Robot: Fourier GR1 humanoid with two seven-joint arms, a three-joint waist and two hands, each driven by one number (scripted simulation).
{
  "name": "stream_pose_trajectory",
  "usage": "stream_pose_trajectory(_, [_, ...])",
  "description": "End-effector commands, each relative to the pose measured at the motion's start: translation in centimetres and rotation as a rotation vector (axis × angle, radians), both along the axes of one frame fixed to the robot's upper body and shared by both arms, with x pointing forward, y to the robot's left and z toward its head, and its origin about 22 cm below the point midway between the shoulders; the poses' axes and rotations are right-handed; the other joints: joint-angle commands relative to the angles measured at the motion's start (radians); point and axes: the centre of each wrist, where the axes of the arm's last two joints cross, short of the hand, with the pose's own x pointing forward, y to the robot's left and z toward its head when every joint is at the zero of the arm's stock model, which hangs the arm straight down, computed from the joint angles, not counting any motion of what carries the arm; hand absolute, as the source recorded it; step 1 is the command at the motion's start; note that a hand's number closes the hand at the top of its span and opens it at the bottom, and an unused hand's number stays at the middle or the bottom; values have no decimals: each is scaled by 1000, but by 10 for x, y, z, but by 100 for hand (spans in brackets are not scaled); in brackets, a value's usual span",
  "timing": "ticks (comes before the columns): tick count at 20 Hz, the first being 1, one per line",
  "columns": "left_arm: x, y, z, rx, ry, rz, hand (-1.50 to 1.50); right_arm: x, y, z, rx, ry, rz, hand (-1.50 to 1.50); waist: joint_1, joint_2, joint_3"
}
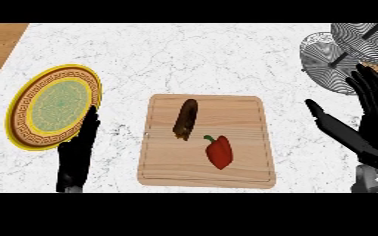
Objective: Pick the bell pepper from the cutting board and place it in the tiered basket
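A red bell pepper [219, 152] with a green stem lies on the right half of the wooden cutting board [162, 170]. The wire tiered basket [332, 60] stands at the counter's far right corner. My right hand [362, 130] is open at the right edge, fingers up and thumb stretched left, between the board and the basket and apart from the pepper. Left of the board my left hand [77, 155] is open, fingers straight and pointing up, holding nothing.
A dark brown oblong food item [186, 119] lies on the board above and left of the pepper. A yellow patterned plate [55, 106] sits at the left, just above my left hand. White marble counter spreads behind the board.
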Motion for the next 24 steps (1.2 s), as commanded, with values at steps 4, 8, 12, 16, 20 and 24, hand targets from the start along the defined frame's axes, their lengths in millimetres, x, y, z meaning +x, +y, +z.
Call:
stream_pose_trajectory(4, [-4, -10, -17, -19, 39, 2, 0, -70, 46, 12, -73, 74, 28, -150, 17, -2, 0])
stream_pose_trajectory(8, [-5, 4, -12, -21, 42, 5, 0, -83, 40, 11, -246, 384, 169, -150, 25, -2, -6])
stream_pose_trajectory(12, [-7, -4, -16, -17, 49, -3, 0, -94, 41, 22, -456, 549, 215, -150, 36, 1, -7])
stream_pose_trajectory(16, [0, -13, -17, -11, 44, -34, 0, -93, 42, 44, -674, 671, 174, -150, 36, 4, -9])
stream_pose_trajectory(20, [-13, -11, -19, -22, 56, -31, 0, -104, 67, 59, -744, 728, 80, -150, 46, -2, -6])
stream_pose_trajectory(24, [-2, -15, -18, -42, 48, -32, 0, -99, 103, 64, -764, 767, 33, -150, 56, 2, -4])
